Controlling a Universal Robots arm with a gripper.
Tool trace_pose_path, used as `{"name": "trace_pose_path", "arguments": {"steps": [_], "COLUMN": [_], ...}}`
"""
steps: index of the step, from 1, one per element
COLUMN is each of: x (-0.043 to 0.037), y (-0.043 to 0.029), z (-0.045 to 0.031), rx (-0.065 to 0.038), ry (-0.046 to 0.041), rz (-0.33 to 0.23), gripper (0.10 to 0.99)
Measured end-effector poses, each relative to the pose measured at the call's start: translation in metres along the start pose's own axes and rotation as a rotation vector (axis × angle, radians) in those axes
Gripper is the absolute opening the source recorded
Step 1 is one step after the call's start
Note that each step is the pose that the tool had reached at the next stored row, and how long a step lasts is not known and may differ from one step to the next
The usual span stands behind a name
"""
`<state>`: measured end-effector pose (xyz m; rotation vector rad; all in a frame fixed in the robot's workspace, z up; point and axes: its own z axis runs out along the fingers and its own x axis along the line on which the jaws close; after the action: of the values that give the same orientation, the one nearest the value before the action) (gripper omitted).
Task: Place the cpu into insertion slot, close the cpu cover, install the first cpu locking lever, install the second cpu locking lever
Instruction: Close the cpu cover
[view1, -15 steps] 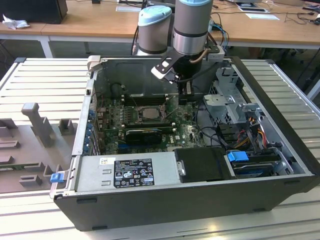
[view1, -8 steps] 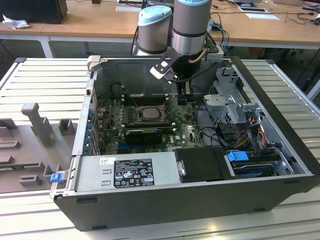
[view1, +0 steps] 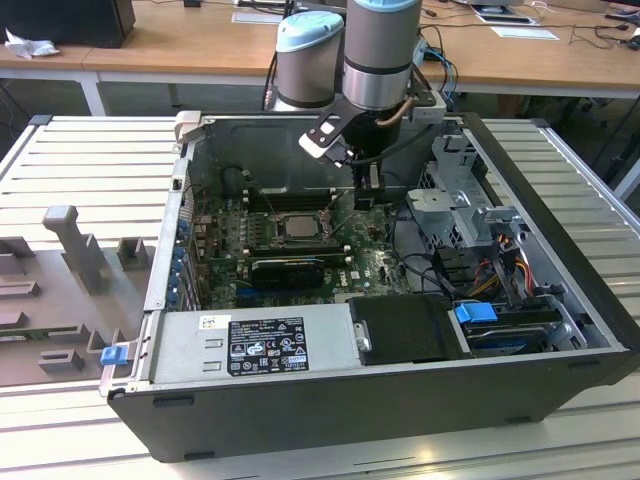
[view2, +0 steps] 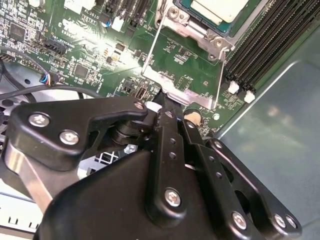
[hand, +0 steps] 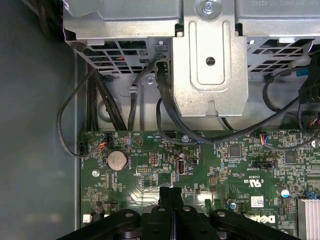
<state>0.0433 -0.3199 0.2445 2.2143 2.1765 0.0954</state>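
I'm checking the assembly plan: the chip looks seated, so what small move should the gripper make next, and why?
Probably ease the cpu cover down over the insertion slot: the cpu already lies in it, the cover stands tilted open, and the shut gripper is at its free edge.

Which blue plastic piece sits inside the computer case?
The blue tab at the exterior view's right, atop the drives; the blue clip sits outside the case.
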Motion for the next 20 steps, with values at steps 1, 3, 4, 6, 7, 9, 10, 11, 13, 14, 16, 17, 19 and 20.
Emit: {"name": "trace_pose_path", "arguments": {"steps": [1, 3, 4, 6, 7, 9, 10, 11, 13, 14, 16, 17, 19, 20], "x": [0.0, 0.0, 0.0, 0.0, 0.0, 0.0, -0.0001, -0.0001, -0.0001, -0.0001, -0.0001, -0.0001, -0.0001, -0.0001], "y": [-0.0003, -0.0013, -0.0016, -0.0027, -0.0032, -0.0036, -0.0039, -0.0041, -0.0048, -0.0055, -0.0066, -0.0076, -0.0087, -0.0092], "z": [-0.0001, -0.0001, -0.0001, -0.0002, -0.0002, -0.0003, -0.0003, -0.0003, -0.0003, -0.0004, -0.0005, -0.0005, -0.0006, -0.0006], "rx": [0.0, 0.0, 0.0, 0.0, 0.0, 0.0, 0.0, 0.0, 0.0, 0.0, 0.0, 0.0, 0.0, 0.0], "ry": [-0.0001, 0.0, -0.0001, 0.0, 0.0, 0.0, 0.0, 0.0, 0.0, 0.0, -0.0001, -0.0001, 0.0, 0.0], "rz": [0.0, 0.0, 0.0, 0.0, 0.0, 0.0, 0.0, 0.0, 0.0, 0.0, 0.0, 0.0, 0.0, 0.0], "gripper": [0.106, 0.106, 0.106, 0.106, 0.106, 0.106, 0.106, 0.106, 0.106, 0.106, 0.106, 0.106, 0.106, 0.106]}}
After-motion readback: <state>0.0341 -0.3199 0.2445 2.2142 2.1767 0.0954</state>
